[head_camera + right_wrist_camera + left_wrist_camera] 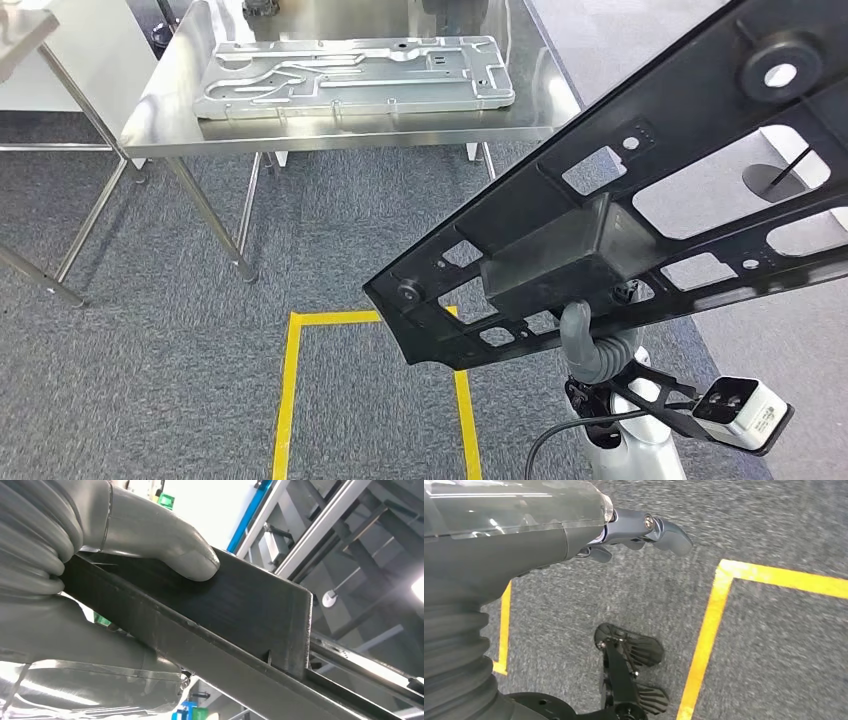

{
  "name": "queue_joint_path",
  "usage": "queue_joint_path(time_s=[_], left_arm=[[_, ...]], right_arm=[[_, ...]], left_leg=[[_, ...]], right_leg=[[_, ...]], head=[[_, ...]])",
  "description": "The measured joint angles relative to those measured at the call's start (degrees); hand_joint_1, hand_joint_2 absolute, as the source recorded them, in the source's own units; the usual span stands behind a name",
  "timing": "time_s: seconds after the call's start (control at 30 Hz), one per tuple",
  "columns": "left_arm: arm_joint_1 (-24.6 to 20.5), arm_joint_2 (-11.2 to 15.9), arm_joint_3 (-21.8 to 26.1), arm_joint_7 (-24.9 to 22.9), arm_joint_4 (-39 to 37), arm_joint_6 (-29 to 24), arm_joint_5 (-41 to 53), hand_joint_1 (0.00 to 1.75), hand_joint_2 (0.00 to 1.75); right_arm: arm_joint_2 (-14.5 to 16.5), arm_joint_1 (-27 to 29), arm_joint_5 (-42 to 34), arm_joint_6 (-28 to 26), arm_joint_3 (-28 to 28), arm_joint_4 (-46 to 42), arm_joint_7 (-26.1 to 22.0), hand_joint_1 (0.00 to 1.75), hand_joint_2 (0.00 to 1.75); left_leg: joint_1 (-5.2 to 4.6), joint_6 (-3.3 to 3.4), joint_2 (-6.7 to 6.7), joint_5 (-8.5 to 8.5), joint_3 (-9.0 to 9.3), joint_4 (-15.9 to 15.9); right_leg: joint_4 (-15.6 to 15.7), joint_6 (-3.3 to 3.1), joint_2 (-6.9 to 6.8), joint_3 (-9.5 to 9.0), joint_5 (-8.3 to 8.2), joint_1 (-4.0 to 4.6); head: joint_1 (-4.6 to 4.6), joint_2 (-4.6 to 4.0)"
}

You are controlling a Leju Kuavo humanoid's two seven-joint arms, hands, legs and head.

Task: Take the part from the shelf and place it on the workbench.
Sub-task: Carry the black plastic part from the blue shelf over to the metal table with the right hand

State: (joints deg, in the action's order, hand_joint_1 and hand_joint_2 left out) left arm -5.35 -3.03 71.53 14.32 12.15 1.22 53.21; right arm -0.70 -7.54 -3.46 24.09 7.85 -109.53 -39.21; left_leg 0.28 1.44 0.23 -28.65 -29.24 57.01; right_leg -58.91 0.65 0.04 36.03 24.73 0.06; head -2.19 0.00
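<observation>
Here, a long black part is held up in the air by the right hand, well short of the workbench, which stands ahead across an open stretch of grey carpet. The part is gripped near its lower end, where a solid box-like block juts from the frame; in the right wrist view the thick grey thumb is seen pressed flat on the block's dark, finely grained face, while the fingers on the other side are hidden by the part itself. The part is a flat, matt black frame pierced with rectangular and round openings, tilted so that its far end rises out of the picture at the upper right, where it is cut off. The workbench is of bright brushed steel on thin tubular legs, and on its top a pale grey metal plate with raised ribs and channels is laid, taking up only part of the surface; a narrow bare strip is left along the near edge. A rectangle of yellow tape is marked on the carpet between robot and bench. The left hand is seen in the left wrist view hanging over the carpet, nothing in it, its dark fingers loosely bent; how far they are apart cannot be told
</observation>
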Motion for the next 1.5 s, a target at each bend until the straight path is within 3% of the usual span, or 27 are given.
queue_joint_path(time_s=[0.07,0.17,0.2,0.3,0.33,0.37,0.4,0.47,0.5,0.53,0.63,0.7,0.73,0.8,0.83,0.87,0.9,0.97,1.03,1.13,1.2,1.3,1.37,1.4,1.43,1.5], left_arm=[[0.0,0.0,0.0,0.1,0.0,0.0,0.0,0.0,1.75],[-0.1,0.1,0.0,0.1,0.0,0.1,0.0,0.0,1.75],[-0.1,0.1,0.0,0.1,0.0,0.1,0.1,0.0,1.75],[-0.1,0.1,0.0,0.2,0.0,0.2,0.1,0.0,1.75],[0.0,0.1,0.0,0.2,0.0,0.2,0.1,0.0,1.75],[0.1,0.1,0.0,0.2,0.0,0.2,0.1,0.0,1.75],[0.2,0.1,0.0,0.2,0.0,0.2,0.1,0.0,1.75],[0.2,0.1,0.0,0.1,0.0,0.2,0.1,0.0,1.75],[0.2,0.1,0.0,0.1,0.0,0.1,0.0,0.0,1.75],[0.2,0.1,0.0,0.1,0.0,0.1,0.0,0.0,1.75],[0.2,0.1,0.0,0.1,0.0,-0.1,0.0,0.0,1.75],[0.2,0.1,0.0,0.2,0.0,-0.1,0.1,0.0,1.75],[0.1,0.1,0.0,0.2,0.0,-0.1,0.1,0.0,1.75],[0.1,0.1,0.0,0.2,0.0,-0.1,0.1,0.0,1.75],[0.1,0.1,0.0,0.3,0.0,-0.1,0.1,0.0,1.75],[0.2,0.1,0.0,0.3,0.0,-0.1,0.1,0.0,1.75],[0.2,0.1,0.0,0.3,0.0,-0.1,0.1,0.0,1.75],[0.2,0.1,0.0,0.3,0.0,-0.1,0.1,0.0,1.75],[0.1,0.1,0.0,0.4,0.0,0.0,0.1,0.0,1.75],[0.1,0.1,0.0,0.6,0.0,0.1,0.2,0.0,1.75],[0.0,0.1,0.0,0.6,0.0,0.1,0.1,0.0,1.75],[0.0,0.1,0.0,0.6,0.0,0.0,-0.2,0.0,1.75],[0.2,0.1,0.0,0.6,0.0,-0.2,-0.5,0.0,1.75],[0.2,0.1,0.0,0.5,0.0,-0.3,-0.7,0.0,1.75],[0.2,0.1,0.1,0.5,0.0,-0.4,-0.8,0.0,1.75],[0.3,0.1,0.2,0.6,0.0,-0.5,-1.0,0.0,1.75]], right_arm=[[0.0,0.0,0.1,0.0,0.0,-0.1,0.0,1.75,1.75],[0.0,0.0,0.1,-0.2,-0.1,-0.3,0.0,1.75,1.75],[0.0,0.0,0.1,-0.3,-0.1,-0.4,0.0,1.75,1.75],[0.0,0.1,0.2,-0.3,-0.2,-0.5,0.0,1.75,1.75],[0.0,0.2,0.2,-0.3,-0.2,-0.5,0.0,1.75,1.75],[0.0,0.2,0.2,-0.3,-0.2,-0.5,0.0,1.75,1.75],[0.0,0.3,0.1,-0.3,-0.2,-0.5,0.0,1.75,1.75],[0.0,0.3,0.1,-0.2,-0.2,-0.5,0.0,1.75,1.75],[0.0,0.2,0.1,-0.1,-0.2,-0.5,0.0,1.75,1.75],[0.0,0.2,0.1,0.0,-0.2,-0.5,0.0,1.75,1.75],[0.0,0.3,0.0,0.2,-0.2,-0.5,0.0,1.75,1.75],[0.0,0.2,0.0,0.4,-0.3,-0.6,0.0,1.75,1.75],[0.0,0.2,0.0,0.4,-0.3,-0.6,0.0,1.75,1.75],[0.0,0.4,0.0,0.5,-0.4,-0.6,0.0,1.75,1.75],[0.0,0.5,0.0,0.4,-0.4,-0.6,0.0,1.75,1.75],[0.0,0.6,0.0,0.4,-0.4,-0.7,0.0,1.75,1.75],[0.0,0.6,0.1,0.4,-0.4,-0.7,0.0,1.75,1.75],[0.0,0.6,0.1,0.4,-0.4,-0.7,0.0,1.75,1.75],[0.0,0.7,0.2,0.3,-0.4,-0.9,0.0,1.75,1.75],[0.0,1.1,0.2,0.2,-0.5,-1.6,0.0,1.75,1.75],[0.0,1.2,0.0,0.2,-0.5,-2.2,0.0,1.75,1.75],[0.1,1.3,-0.1,0.6,-0.6,-2.5,0.0,1.75,1.75],[0.1,1.3,0.0,0.8,-0.5,-2.5,0.0,1.75,1.75],[0.1,1.2,0.0,0.9,-0.5,-2.4,0.0,1.75,1.75],[0.2,1.1,0.1,1.0,-0.5,-2.4,0.0,1.75,1.75],[0.3,0.8,0.1,1.2,-0.4,-2.1,0.0,1.75,1.75]], left_leg=[[-0.09,-0.73,0.07,-0.24,0.5,0.3],[-0.11,-1.57,0.13,-0.83,0.33,2.9],[-0.03,-1.78,0.1,-1.74,-0.82,5.3],[0.25,-2.47,0.06,-6.11,-7.35,15.4],[0.28,-2.57,0.06,-6.6,-8.89,16.8],[0.29,-2.55,0.06,-5.77,-9.42,16.2],[0.29,-2.45,0.06,-3.7,-8.96,13.6],[0.14,-1.94,0.07,1.52,-6.72,5.9],[-0.03,-1.61,0.07,2.92,-5.92,3.1],[-0.23,-1.22,0.06,3.61,-5.52,1.6],[-0.25,-0.09,-0.07,3.53,-4.7,0.6],[0.02,0.52,-0.14,3.27,-3.59,0.1],[0.06,0.71,-0.14,2.99,-3.14,0.0],[0.08,0.89,-0.18,2.21,-2.35,-0.1],[0.08,0.86,-0.22,1.74,-1.84,-0.1],[0.09,0.78,-0.28,1.25,-1.22,-0.1],[0.11,0.66,-0.34,0.7,-0.47,-0.1],[0.13,0.29,-0.4,-0.47,0.95,-0.1],[0.07,-0.36,-0.46,-1.55,1.79,-0.3],[0.02,-1.48,-0.4,-2.0,2.98,-0.2],[0.14,-1.92,-0.38,-2.41,2.26,2.9],[0.3,-2.38,-0.38,-6.28,-4.27,13.7],[0.31,-2.49,-0.37,-8.51,-7.76,16.6],[0.31,-2.43,-0.37,-7.93,-8.24,15.3],[0.29,-2.26,-0.37,-5.81,-7.96,12.3],[0.12,-1.64,-0.31,0.19,-6.66,5.2]], right_leg=[[1.1,-0.79,-0.09,-0.41,0.35,0.29],[1.7,-1.83,-0.05,-1.98,0.05,-0.09],[1.8,-2.07,-0.06,-2.6,0.29,-0.2],[1.9,-2.44,0.03,-3.55,1.27,-0.14],[1.9,-2.43,0.15,-3.89,1.62,-0.1],[1.9,-2.38,0.27,-4.37,2.02,-0.08],[1.9,-2.28,0.35,-4.98,2.46,-0.07],[1.8,-1.96,0.36,-6.26,3.46,-0.02],[1.9,-1.7,0.36,-6.6,3.84,-0.01],[1.9,-1.39,0.37,-6.78,4.12,0.0],[0.9,-0.32,0.36,-6.76,4.03,0.0],[-3.1,0.25,0.3,-4.66,4.19,-0.12],[-6.6,0.49,0.28,-2.47,4.97,-0.27],[-13.4,1.0,0.27,2.58,7.82,-0.53],[-15.1,1.19,0.26,4.42,8.89,-0.67],[-15.0,1.33,0.24,5.32,8.93,-0.78],[-12.9,1.33,0.19,5.18,7.63,-0.87],[-5.2,0.87,0.02,3.04,2.02,-0.88],[-0.1,0.26,-0.16,1.45,-1.31,-0.56],[1.3,-0.84,0.01,0.29,-1.17,-0.44],[1.7,-1.54,0.04,-1.16,-0.72,-0.6],[1.8,-2.03,0.06,-2.96,0.68,-0.55],[1.8,-2.06,0.2,-4.24,1.77,-0.47],[1.8,-2.02,0.26,-5.02,2.34,-0.43],[1.8,-1.94,0.28,-5.88,2.95,-0.4],[1.9,-1.6,0.33,-7.47,4.18,-0.29]], head=[[0.0,0.0],[-0.02,0.0],[-0.02,0.0],[-0.02,0.0],[-0.03,0.0],[-0.03,0.0],[-0.03,0.0],[-0.02,0.0],[-0.02,0.0],[-0.02,0.0],[-0.02,0.0],[-0.01,0.0],[-0.01,0.0],[-0.02,0.0],[-0.02,0.0],[-0.02,0.0],[-0.02,0.0],[-0.01,0.0],[0.01,0.0],[-0.01,0.0],[-0.02,0.0],[-0.02,0.0],[-0.02,0.0],[-0.02,0.0],[-0.02,0.0],[-0.02,0.0]])
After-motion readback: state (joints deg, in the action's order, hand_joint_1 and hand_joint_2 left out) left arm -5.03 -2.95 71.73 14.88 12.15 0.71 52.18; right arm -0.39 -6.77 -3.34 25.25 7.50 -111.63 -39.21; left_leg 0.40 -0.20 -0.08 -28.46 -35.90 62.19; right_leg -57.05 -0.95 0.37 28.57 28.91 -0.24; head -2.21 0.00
